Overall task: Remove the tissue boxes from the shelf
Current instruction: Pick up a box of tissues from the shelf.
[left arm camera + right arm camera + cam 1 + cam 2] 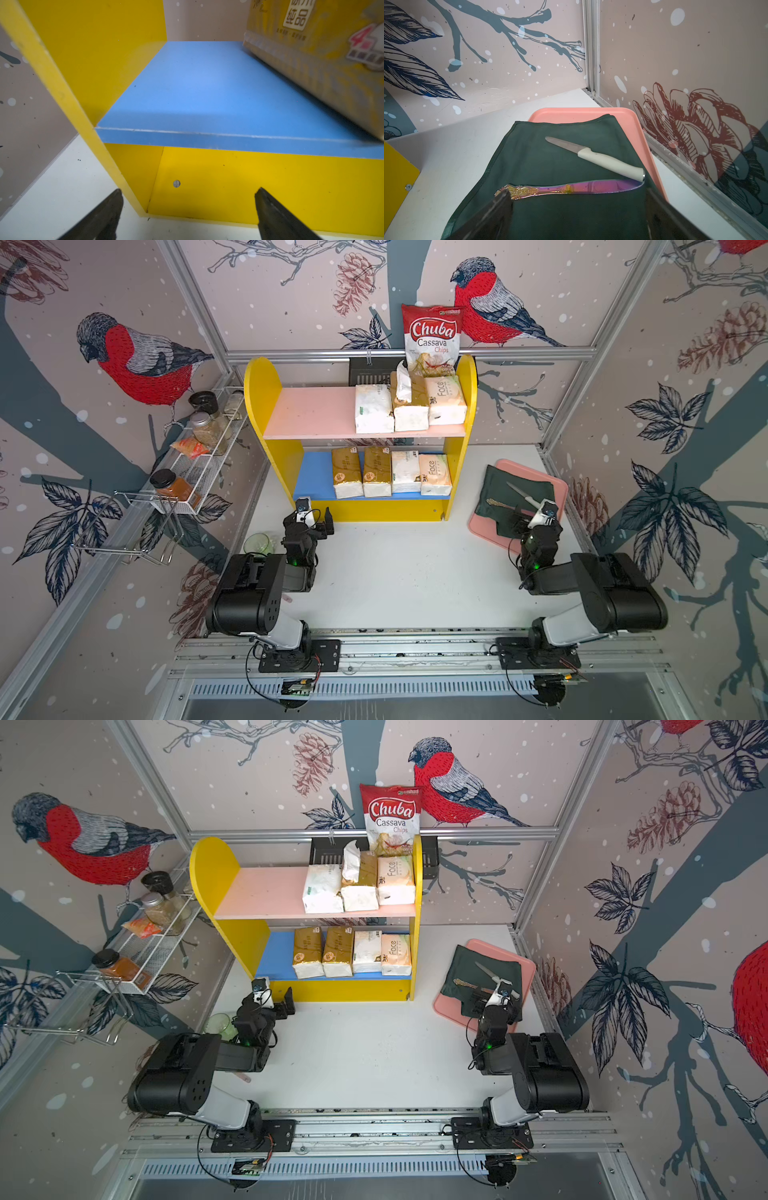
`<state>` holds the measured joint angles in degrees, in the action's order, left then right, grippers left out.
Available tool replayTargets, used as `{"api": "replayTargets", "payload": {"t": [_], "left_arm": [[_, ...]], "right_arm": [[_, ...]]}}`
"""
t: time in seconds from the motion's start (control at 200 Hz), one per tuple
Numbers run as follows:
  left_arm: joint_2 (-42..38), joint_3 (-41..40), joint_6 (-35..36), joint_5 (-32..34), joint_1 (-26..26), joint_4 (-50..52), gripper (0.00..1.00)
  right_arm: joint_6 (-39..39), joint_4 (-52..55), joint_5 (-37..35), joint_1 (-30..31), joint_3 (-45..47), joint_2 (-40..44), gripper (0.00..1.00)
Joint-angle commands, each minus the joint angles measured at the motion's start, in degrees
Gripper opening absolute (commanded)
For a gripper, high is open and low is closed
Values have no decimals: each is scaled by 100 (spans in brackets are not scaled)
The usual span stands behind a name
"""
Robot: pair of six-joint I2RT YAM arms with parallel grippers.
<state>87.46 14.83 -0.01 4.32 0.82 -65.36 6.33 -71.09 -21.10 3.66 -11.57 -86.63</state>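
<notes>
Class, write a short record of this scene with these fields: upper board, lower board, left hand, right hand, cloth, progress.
Upper board: pink board of the shelf; upper white pack, upper gold pack with a tissue sticking out, upper Face pack
Lower board: blue board; end gold pack, second gold pack, lower white pack, lower Face pack
Left hand: open, empty, low before the blue board's bare end
Right hand: open, empty, above the green cloth on the pink tray
Cloth: white-handled knife, iridescent knife
Progress: all seven packs on the shelf
</notes>
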Motion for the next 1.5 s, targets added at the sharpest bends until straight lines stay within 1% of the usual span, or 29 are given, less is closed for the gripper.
{"api": "replayTargets", "payload": {"t": [0.0, 1.085, 1.116, 1.161, 1.176, 1.201, 1.231, 1.256, 1.311, 1.391, 1.441, 1.496], "left_arm": [[-19, 2, 36, -9, 12, -328, 98], [-10, 11, 27, -19, 5, -319, 98], [-10, 11, 27, -20, 6, -320, 98], [-17, 11, 27, -19, 3, -319, 98], [-15, 11, 27, -24, 5, -319, 98], [-18, 11, 28, -21, 5, -319, 98], [-20, 11, 32, -18, 5, -319, 98], [-17, 12, 30, -21, 5, -317, 98], [-18, 9, 35, -14, 6, -319, 98], [-14, 14, 28, -17, 2, -320, 98], [-19, 11, 36, -14, 6, -313, 98], [-13, 11, 36, -19, 3, -318, 98]], "right_arm": [[9, -230, -86, 3, -11, 0, 100], [8, -227, -82, 11, -12, -2, 100], [-2, -250, -100, 19, -3, 9, 100], [-244, -392, -29, 121, 7, 96, 100], [-358, -246, -74, 212, -33, 196, 100], [-525, 299, -314, 421, -211, 442, 100], [-606, 1236, -625, 664, -580, 740, 100], [-495, 2164, -790, 818, -964, 958, 100], [-267, 3611, -809, 1026, -1668, 1426, 100], [25, 5197, -961, 1363, -2652, 2032, 100], [117, 6041, -802, 1617, -3264, 2343, 100], [136, 6697, -727, 1998, -3873, 2612, 100]]}}
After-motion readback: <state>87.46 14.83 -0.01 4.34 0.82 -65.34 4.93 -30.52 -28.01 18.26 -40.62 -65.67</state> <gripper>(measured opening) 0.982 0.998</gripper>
